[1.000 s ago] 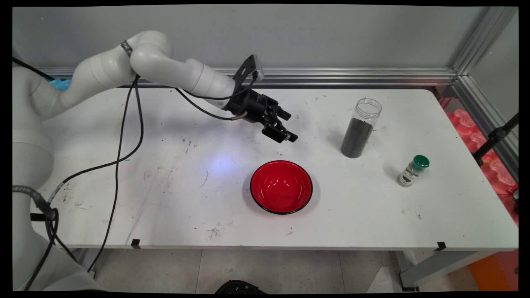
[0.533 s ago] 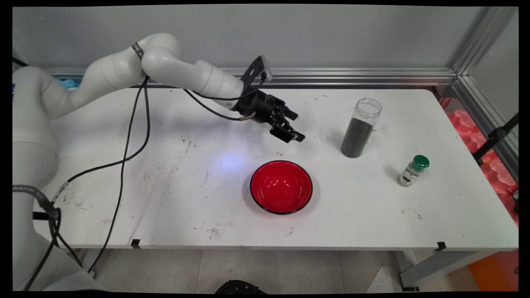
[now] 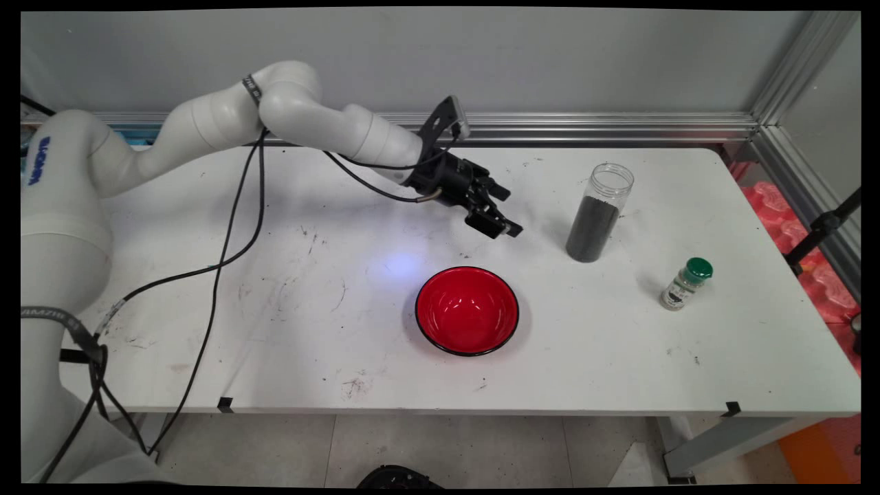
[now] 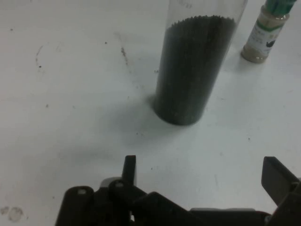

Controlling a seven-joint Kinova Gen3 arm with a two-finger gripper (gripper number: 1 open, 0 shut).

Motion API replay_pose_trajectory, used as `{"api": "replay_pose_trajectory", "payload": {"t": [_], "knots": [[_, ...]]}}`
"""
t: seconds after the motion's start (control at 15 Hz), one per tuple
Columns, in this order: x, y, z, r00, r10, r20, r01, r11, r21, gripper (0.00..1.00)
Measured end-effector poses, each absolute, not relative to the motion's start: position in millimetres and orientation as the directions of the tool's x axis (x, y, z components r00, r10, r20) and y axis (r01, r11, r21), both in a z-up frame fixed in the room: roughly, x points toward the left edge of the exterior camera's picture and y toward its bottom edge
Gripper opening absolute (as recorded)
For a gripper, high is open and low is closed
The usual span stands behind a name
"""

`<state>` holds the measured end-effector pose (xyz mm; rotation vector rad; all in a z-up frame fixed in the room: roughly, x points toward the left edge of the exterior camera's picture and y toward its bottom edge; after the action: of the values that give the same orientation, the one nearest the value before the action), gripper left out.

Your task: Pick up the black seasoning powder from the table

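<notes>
My black gripper [image 3: 505, 227] hangs open above the table, with nothing between its fingers. It points down and to the right at a tall clear jar [image 3: 598, 213] filled about two thirds with dark grains, lid off. In the hand view that jar [image 4: 193, 66] stands straight ahead, and the open gripper [image 4: 202, 181] shows at the bottom edge. A red bowl [image 3: 467, 311] with a black rim sits empty on the table, just below and in front of the gripper. A small spice bottle with a green cap [image 3: 685, 283] stands further right and shows again as the spice bottle [image 4: 264, 30] behind the jar.
Black cables [image 3: 234, 227] hang from the arm over the table's left half. A metal rail [image 3: 584, 127] runs along the back edge, and a metal post [image 3: 790, 75] rises at the back right corner.
The arm has reached to the right, carrying the gripper closer to the jar. The gripper stays open; jar, bowl and spice bottle have not moved.
</notes>
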<state>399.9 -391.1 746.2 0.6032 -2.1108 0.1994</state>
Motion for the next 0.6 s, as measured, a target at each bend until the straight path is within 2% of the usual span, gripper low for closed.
{"api": "replay_pose_trajectory", "payload": {"t": [0.6], "knots": [[372.1, -407.3, 732.5, -0.466, -0.328, 0.822, -0.472, 0.878, 0.082, 1.0]]}}
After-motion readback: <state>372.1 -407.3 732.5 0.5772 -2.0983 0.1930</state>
